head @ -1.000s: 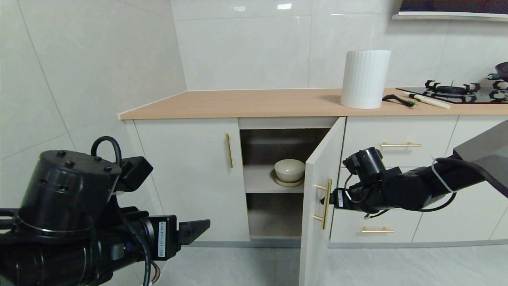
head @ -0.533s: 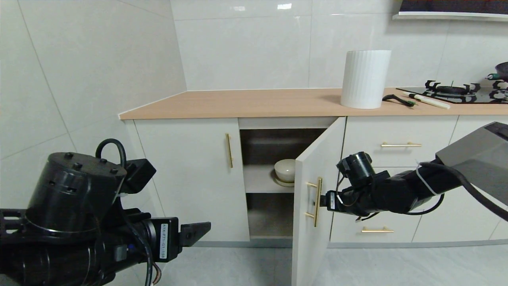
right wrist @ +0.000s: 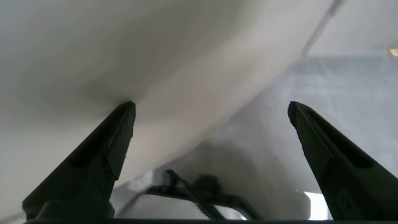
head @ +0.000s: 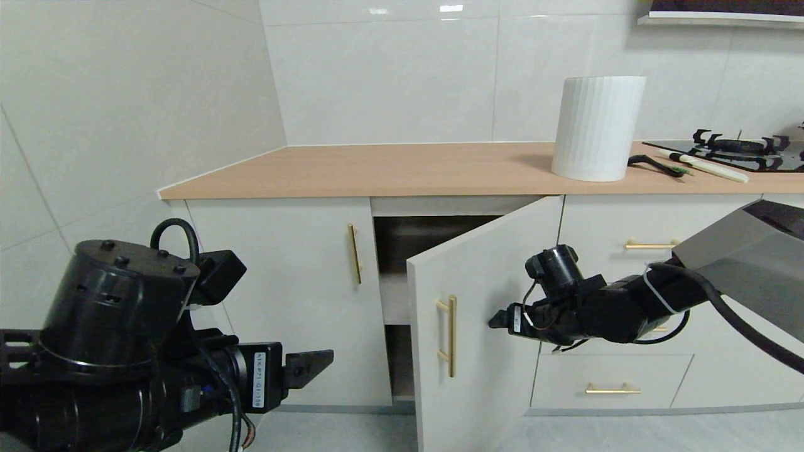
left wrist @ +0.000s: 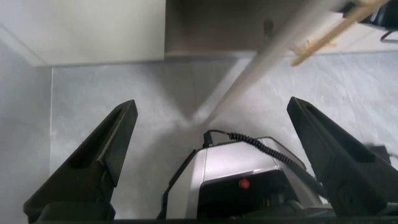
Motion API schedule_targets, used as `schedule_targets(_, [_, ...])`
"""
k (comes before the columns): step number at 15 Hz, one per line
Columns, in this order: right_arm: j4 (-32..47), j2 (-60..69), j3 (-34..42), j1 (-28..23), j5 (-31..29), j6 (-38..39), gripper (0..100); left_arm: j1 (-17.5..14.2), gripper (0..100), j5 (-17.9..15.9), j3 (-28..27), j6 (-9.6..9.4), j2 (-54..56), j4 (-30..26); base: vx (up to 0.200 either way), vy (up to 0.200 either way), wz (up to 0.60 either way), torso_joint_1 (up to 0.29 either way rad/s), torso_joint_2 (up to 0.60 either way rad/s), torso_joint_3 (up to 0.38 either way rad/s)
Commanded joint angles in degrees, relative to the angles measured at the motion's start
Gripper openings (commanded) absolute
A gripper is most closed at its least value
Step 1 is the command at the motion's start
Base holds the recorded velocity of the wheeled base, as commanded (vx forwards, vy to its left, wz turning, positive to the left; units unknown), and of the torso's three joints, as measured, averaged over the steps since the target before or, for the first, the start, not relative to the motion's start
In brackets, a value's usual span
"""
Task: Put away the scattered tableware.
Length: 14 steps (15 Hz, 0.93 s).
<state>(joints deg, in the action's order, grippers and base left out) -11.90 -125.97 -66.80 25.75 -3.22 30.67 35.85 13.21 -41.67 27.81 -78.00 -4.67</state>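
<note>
The white flat cabinet door (head: 483, 301) stands ajar, long axis upright, with a brass bar handle (head: 450, 336) near its free edge. The black right gripper (head: 496, 321), on the farther arm, sits just beside the door's outer face, on the hinge side of the handle. Its fingers are spread wide and empty; contact cannot be told. The black left gripper (head: 311, 367) is likewise spread and empty. A slim pale utensil (head: 713, 168) lies at the right end of the wooden countertop (head: 408, 169).

At two o'clock you have a white ribbed canister (head: 598, 125) standing upright on the wooden counter (head: 389, 169). Just beside it, toward three o'clock, lie a black-handled tool (head: 656, 165) and a long pale utensil (head: 710, 167), with the gas stove (head: 741, 149) behind them. Under the counter, your closed cupboard door (head: 276, 295) at eight o'clock carries a brass handle (head: 355, 253). The drawer (head: 612, 376) at four o'clock has one too.
</note>
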Motion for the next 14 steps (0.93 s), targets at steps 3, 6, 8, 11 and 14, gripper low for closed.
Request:
schedule_targets(3, [-0.41, -1.21, -2.28, 0.44, -0.03, 3.69, 100, 0.01, 100, 0.06, 0.27, -0.03, -0.05, 0.01, 0.000, 0.000, 0.00, 0.000, 0.00, 0.000])
schedule_targets(6, [-0.41, -3.41, -6.41, 0.97, -0.12, 10.11, 100, 0.01, 100, -0.03, 0.36, -0.03, -0.05, 0.01, 0.000, 0.000, 0.00, 0.000, 0.00, 0.000])
schedule_targets(8, [0.30, -5.69, -10.80, 0.97, -0.30, 16.70, 100, 0.01, 100, -0.03, 0.36, 0.05, -0.05, 0.01, 0.000, 0.000, 0.00, 0.000, 0.00, 0.000])
schedule_targets(11, [0.21, -7.80, -13.79, 0.88, -1.35, 19.34, 100, 0.01, 100, -0.03, 0.36, 0.14, -0.05, 0.01, 0.000, 0.000, 0.00, 0.000, 0.00, 0.000])
schedule_targets(14, [0.38, -9.47, -17.13, 0.71, -3.29, 22.77, 100, -0.17, 100, -0.03, 0.36, 0.14, -0.23, 0.01, 0.000, 0.000, 0.00, 0.000, 0.00, 0.000])
